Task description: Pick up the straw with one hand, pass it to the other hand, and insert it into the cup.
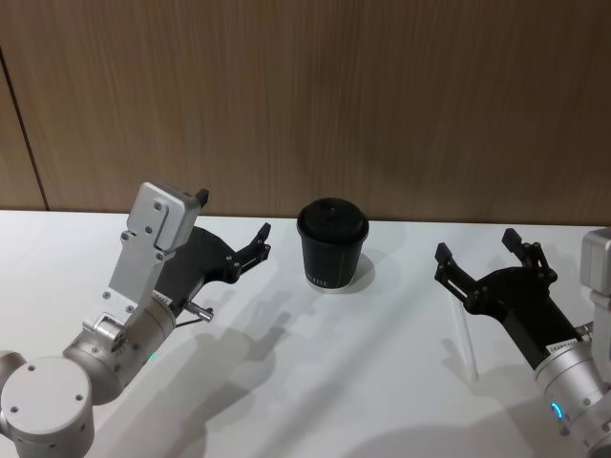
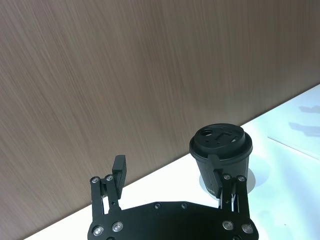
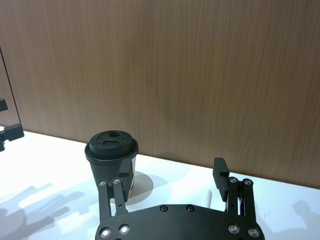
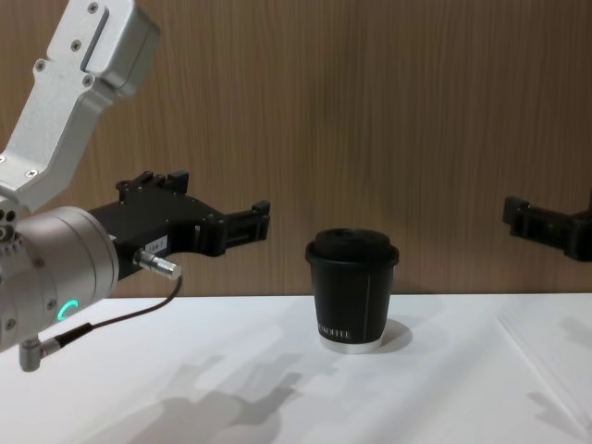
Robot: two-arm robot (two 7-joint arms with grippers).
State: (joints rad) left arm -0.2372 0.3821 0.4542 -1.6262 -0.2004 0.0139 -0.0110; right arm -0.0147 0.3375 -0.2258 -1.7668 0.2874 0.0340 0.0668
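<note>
The black lidded cup [image 1: 331,244] stands upright near the back of the white table [image 1: 315,382], between my two arms. The white straw [image 1: 469,355] lies flat on the table at the right, faint against the surface, just below and in front of my right gripper [image 1: 477,245]. That gripper hovers above it, open and empty. In the right wrist view the straw [image 3: 209,197] shows between the spread fingers, with the cup [image 3: 111,150] beyond one of them. My left gripper [image 1: 232,215] is raised left of the cup, open and empty, pointing toward the cup [image 2: 220,147].
A brown wood-grain wall [image 1: 305,95] runs directly behind the cup along the table's back edge. In the chest view the cup [image 4: 351,289] stands mid-table, my left gripper [image 4: 219,194] is high on the left and my right gripper [image 4: 552,211] is at the right edge.
</note>
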